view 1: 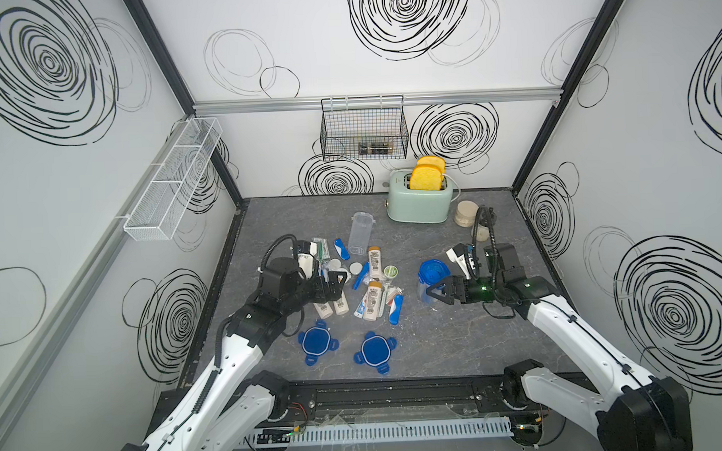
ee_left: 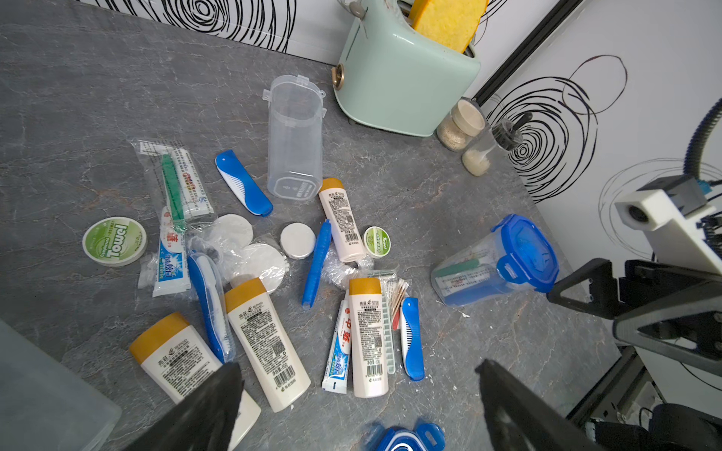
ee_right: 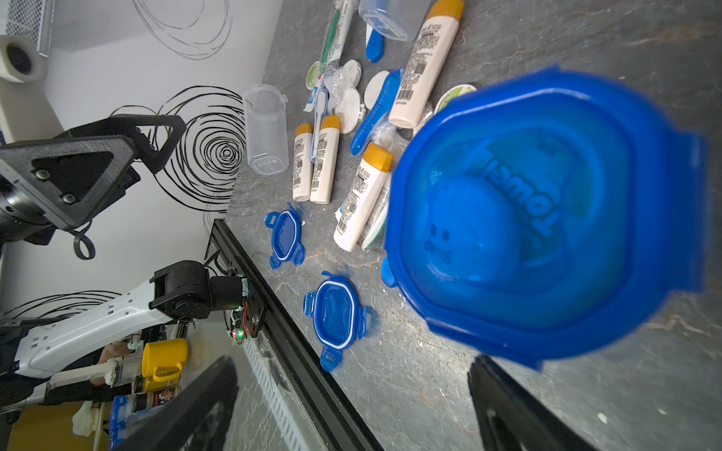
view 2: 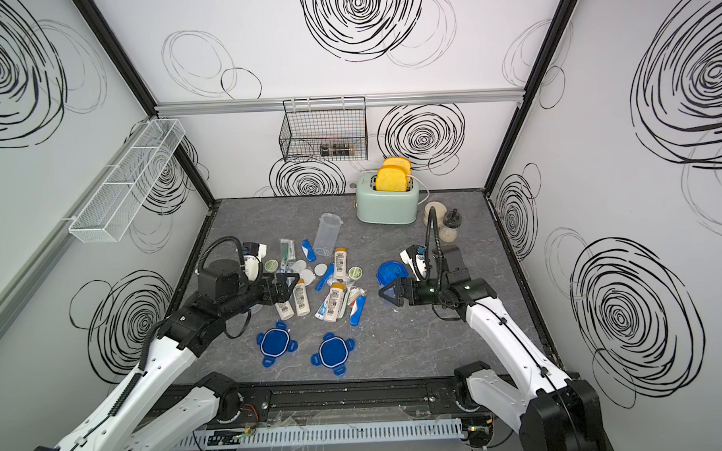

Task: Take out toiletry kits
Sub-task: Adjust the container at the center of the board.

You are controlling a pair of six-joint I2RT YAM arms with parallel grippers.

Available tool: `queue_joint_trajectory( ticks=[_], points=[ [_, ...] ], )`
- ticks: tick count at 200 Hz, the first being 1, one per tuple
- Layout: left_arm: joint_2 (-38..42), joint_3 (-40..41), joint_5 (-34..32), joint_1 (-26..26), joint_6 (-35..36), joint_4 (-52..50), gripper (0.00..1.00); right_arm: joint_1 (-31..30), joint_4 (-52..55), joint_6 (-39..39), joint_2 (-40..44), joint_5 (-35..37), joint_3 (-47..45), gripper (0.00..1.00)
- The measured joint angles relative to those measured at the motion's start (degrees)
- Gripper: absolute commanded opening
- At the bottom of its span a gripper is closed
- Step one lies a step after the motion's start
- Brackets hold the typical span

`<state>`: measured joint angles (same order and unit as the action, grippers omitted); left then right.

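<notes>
The toiletry kits [view 1: 369, 284] lie loose on the grey table in both top views: cream bottles with tan caps [ee_left: 269, 339], toothpaste tubes [ee_left: 338, 351], blue folding combs [ee_left: 244, 183], round towel tins [ee_left: 114, 241] and sachets. My left gripper [view 1: 336, 283] hovers open over the left side of the pile [view 2: 336, 285], nothing between its fingers [ee_left: 211, 406]. A closed clear jar with a blue lid [view 1: 433, 271] stands upright at the right, more items inside. My right gripper [view 1: 434, 294] is open beside it, one finger [ee_right: 508, 402] just under the lid [ee_right: 547, 218], not around it.
An empty clear jar [view 1: 360, 232] lies behind the pile; another [ee_right: 265, 129] lies by the left arm. Two blue four-tab lids [view 1: 316, 341] [view 1: 374, 352] rest near the front edge. A mint toaster [view 1: 420, 199], beige jars [view 1: 466, 214] and a wire basket [view 1: 364, 129] stand at the back.
</notes>
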<state>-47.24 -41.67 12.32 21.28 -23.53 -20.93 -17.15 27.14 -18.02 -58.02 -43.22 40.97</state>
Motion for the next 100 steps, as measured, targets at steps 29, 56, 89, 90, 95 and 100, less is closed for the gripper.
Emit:
queue_joint_trajectory(
  ticks=[29, 56, 89, 90, 95, 100],
  points=[
    [0.0, 0.0, 0.9, 0.7, 0.0, 0.3, 0.98, 0.1, -0.1, -0.1, 0.9, 0.2, 0.0, 0.94],
    [-2.1, -0.2, 8.3, 2.3, -1.8, 3.7, 0.90, 1.7, -1.2, -2.5, 4.0, 1.1, -2.0, 0.91],
    [-10.6, -6.1, 15.2, 13.1, -7.1, 10.5, 0.86, 8.6, -7.9, -8.6, 12.6, -1.2, -14.0, 0.90],
    [-10.8, -6.3, 15.3, 13.4, -7.2, 10.6, 0.85, 8.8, -8.0, -8.7, 12.8, -1.3, -14.3, 0.90],
    [-12.5, -8.0, 15.8, 15.6, -7.7, 11.8, 0.85, 10.4, -9.0, -9.5, 14.1, -1.7, -16.1, 0.90],
    [-13.7, -9.4, 16.2, 17.3, -8.1, 12.6, 0.85, 12.1, -9.8, -10.3, 15.4, -2.2, -17.7, 0.90]
  ],
)
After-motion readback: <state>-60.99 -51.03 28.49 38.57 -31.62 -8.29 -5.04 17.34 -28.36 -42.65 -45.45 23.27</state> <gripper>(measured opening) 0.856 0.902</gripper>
